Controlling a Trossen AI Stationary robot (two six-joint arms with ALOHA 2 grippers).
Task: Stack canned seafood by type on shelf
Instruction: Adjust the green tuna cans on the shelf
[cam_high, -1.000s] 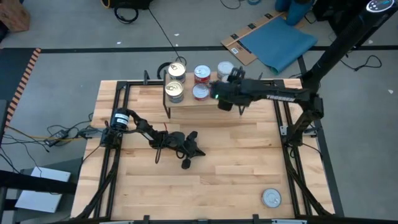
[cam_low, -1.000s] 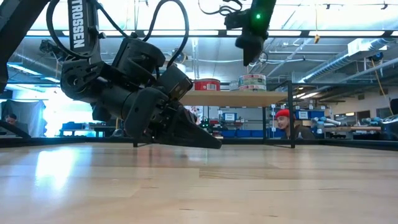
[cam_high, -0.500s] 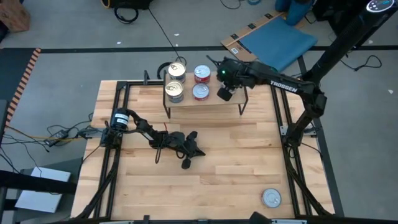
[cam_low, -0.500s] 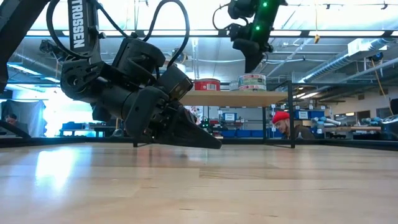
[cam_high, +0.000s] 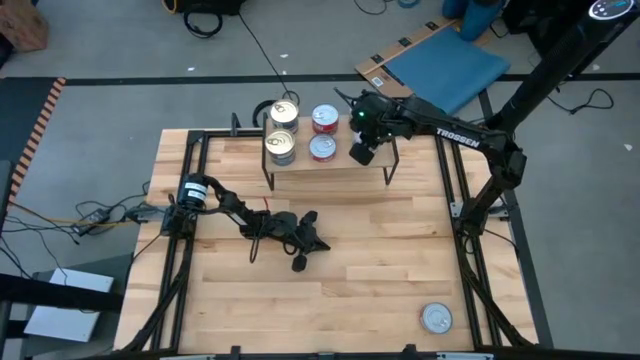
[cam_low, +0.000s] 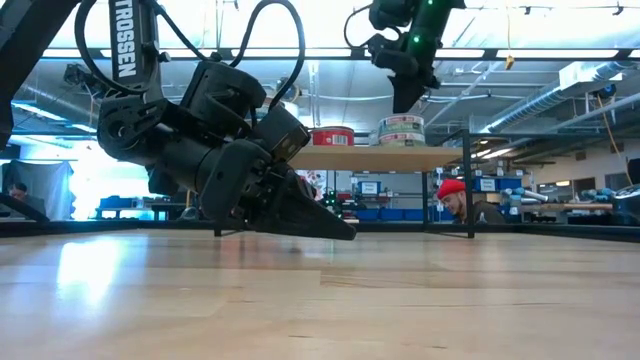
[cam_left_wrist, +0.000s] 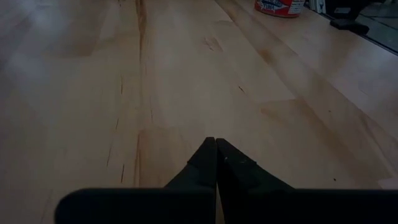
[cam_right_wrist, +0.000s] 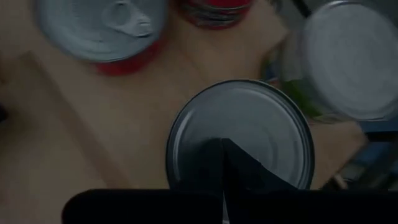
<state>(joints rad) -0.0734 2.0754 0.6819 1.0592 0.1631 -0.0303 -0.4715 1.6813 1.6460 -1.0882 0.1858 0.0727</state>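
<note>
The shelf (cam_high: 345, 166) stands at the table's far side. On it are gold-topped tins (cam_high: 283, 114) at the left, red-labelled tins (cam_high: 323, 119) in the middle, and silver-topped tins (cam_right_wrist: 348, 59) at the right. My right gripper (cam_high: 362, 151) is shut and points down right over one silver-topped tin (cam_right_wrist: 239, 124). In the low view its tip (cam_low: 405, 105) is just above a stack of two tins (cam_low: 402, 131). My left gripper (cam_high: 299, 264) lies shut on the tabletop at mid-table, holding nothing. My right gripper's shut fingertips (cam_right_wrist: 224, 155) stand from above over the middle of the silver tin's top (cam_right_wrist: 261, 118). Whether they touch it cannot be told. The tin sits upright on the shelf's right part.
One more red-labelled tin (cam_high: 436, 318) stands alone near the table's near right corner and also shows in the left wrist view (cam_left_wrist: 280, 6). Black frame rails (cam_high: 190, 200) run along the table's sides. A person in a red cap (cam_low: 455, 195) is beyond the table.
My right gripper has shut over the shelf's right end. Its arm has swung toward the table's far edge, and the fingers now point more steeply down at the silver tin. The silver-topped tins under my right gripper have shifted slightly; the other tins and my left arm have stayed still.
</note>
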